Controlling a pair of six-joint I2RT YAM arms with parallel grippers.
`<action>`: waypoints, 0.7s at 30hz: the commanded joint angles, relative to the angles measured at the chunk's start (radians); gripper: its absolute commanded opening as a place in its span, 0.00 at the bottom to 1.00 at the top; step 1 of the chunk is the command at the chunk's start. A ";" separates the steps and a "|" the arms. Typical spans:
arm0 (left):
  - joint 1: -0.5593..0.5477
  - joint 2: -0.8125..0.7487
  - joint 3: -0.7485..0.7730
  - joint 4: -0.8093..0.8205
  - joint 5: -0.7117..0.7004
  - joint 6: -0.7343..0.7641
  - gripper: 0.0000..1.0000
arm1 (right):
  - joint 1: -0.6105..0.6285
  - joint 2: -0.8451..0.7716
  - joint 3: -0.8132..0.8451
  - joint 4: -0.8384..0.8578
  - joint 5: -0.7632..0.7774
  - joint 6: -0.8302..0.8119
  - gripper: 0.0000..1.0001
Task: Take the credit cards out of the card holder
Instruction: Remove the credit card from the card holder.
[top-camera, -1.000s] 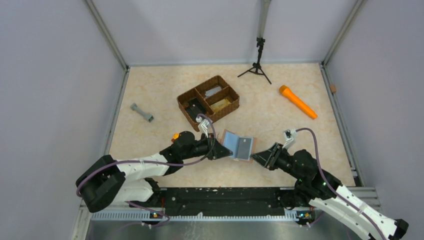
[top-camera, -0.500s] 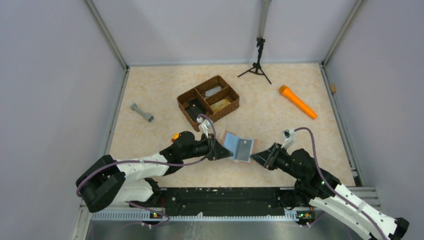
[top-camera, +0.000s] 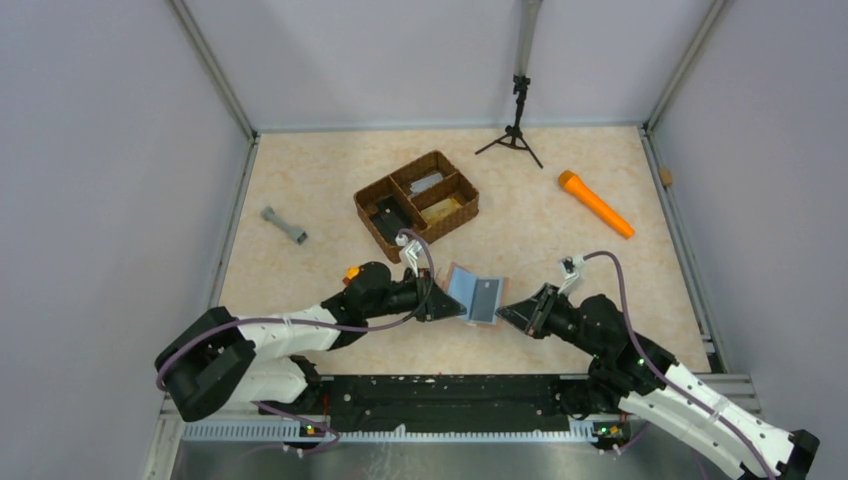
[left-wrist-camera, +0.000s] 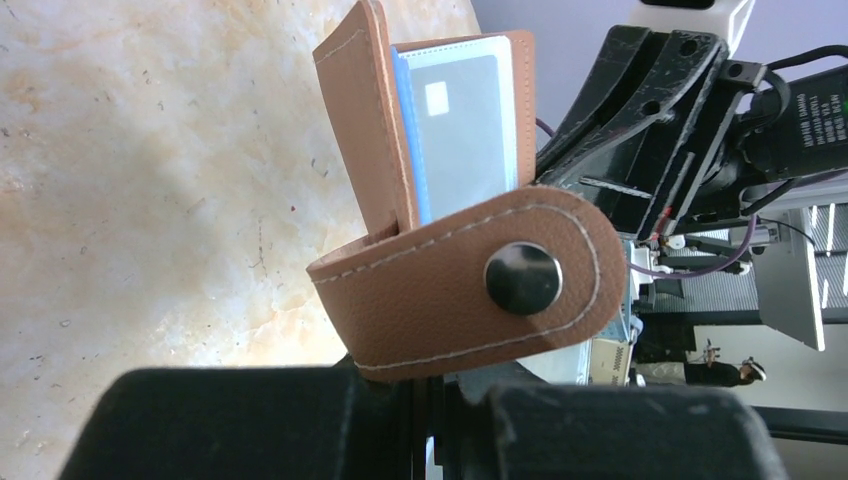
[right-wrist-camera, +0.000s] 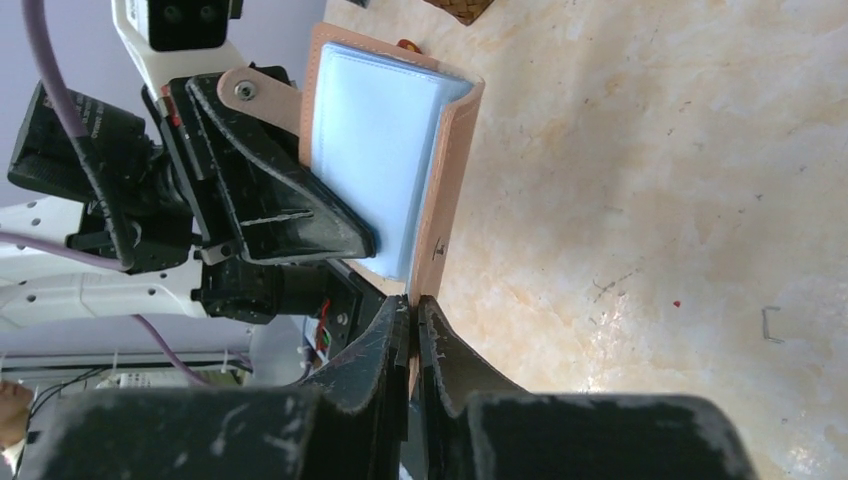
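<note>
Left gripper (top-camera: 458, 311) of mine is clamped tight on the card holder (top-camera: 478, 295), pinching its cover beside the loose tan strap that carries the metal snap (left-wrist-camera: 523, 278). In the left wrist view that strap curls across just above my fingers. On the other side my right gripper (top-camera: 502, 313) is closed as well. The right wrist view shows its two fingers pressed onto the thin tan edge of the opposite cover.

Held this way, the holder is spread open like a book between my two arms, its pale blue-grey inside showing to the overhead camera. It is over the middle of the surface, nearer the near edge than the far edge. I cannot tell whether its lower edge touches the surface. A grey card (left-wrist-camera: 462, 120) with a small pale square sits tucked behind a clear sleeve inside the holder.

Beyond the holder, toward the far edge, stands a brown woven basket (top-camera: 392, 178) with three compartments. An orange torch-shaped thing (top-camera: 595, 204) lies toward the far right corner. A small grey dumbbell-shaped piece (top-camera: 284, 225) lies near the left edge, and a black tripod (top-camera: 514, 130) stands at the far edge.
</note>
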 joint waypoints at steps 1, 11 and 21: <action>-0.003 0.026 0.040 0.106 0.068 -0.001 0.00 | -0.003 0.014 0.000 0.113 -0.044 -0.011 0.03; -0.005 0.044 0.044 0.127 0.088 -0.009 0.00 | -0.003 0.016 -0.010 0.141 -0.043 -0.006 0.00; -0.006 0.046 0.052 0.118 0.094 -0.016 0.00 | -0.002 0.010 -0.038 0.206 -0.023 0.012 0.00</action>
